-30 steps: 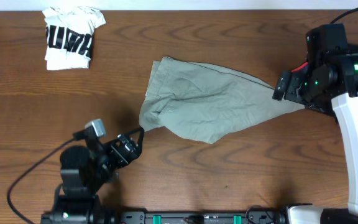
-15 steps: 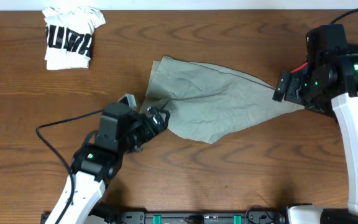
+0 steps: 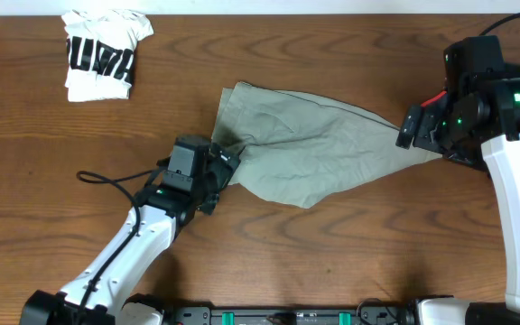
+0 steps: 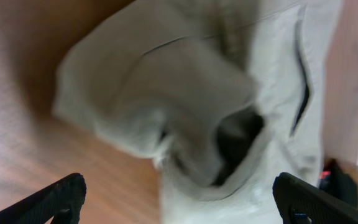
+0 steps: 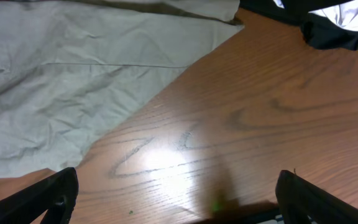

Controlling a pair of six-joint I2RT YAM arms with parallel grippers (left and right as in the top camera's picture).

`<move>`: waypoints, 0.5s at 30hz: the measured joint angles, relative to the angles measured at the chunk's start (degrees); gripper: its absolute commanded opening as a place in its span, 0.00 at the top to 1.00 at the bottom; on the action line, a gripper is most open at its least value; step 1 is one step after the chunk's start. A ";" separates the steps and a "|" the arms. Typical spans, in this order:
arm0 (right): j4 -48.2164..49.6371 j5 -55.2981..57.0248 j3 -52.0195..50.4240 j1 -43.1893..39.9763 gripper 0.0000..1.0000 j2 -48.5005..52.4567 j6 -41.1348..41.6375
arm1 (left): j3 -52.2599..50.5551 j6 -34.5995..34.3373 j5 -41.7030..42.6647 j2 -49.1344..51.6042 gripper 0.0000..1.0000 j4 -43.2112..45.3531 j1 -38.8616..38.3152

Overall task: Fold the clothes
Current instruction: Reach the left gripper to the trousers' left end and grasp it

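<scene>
The khaki grey-green shorts [image 3: 310, 149] lie spread and creased in the middle of the table. My left gripper [image 3: 225, 163] is open at their left edge. In the left wrist view its fingers [image 4: 179, 190] straddle the shorts' bunched hem [image 4: 185, 118], where a dark opening shows. My right gripper [image 3: 408, 126] hovers at the shorts' right corner. In the right wrist view it [image 5: 178, 183] is open over bare wood, with the shorts [image 5: 73, 81] at upper left.
A folded white printed tee [image 3: 99, 54] lies at the table's far left corner. The left arm's cable [image 3: 106, 177] trails over the wood. A dark cloth with white [image 5: 328, 22] shows at the right wrist view's top right.
My left arm has come down and moved slightly forward and right at the shorts' left edge. The right arm and the shorts have not moved.
</scene>
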 measured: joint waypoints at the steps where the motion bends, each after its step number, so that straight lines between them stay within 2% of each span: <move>1: 0.02 0.00 0.00 0.00 0.01 0.00 0.00 | 0.00 -0.28 -0.04 0.24 0.02 1.51 0.00; 6: 0.35 0.00 -0.20 0.00 0.01 0.00 0.00 | 0.02 -1.38 -0.02 1.49 0.02 6.27 0.00; 14: 3.19 -0.04 -6.05 0.00 0.01 0.00 0.00 | 0.02 -4.90 -0.02 6.86 0.00 6.97 0.00; 15: 3.76 -0.04 -7.30 0.00 0.01 0.00 0.00 | 0.02 -4.98 -0.02 7.10 0.05 7.02 0.00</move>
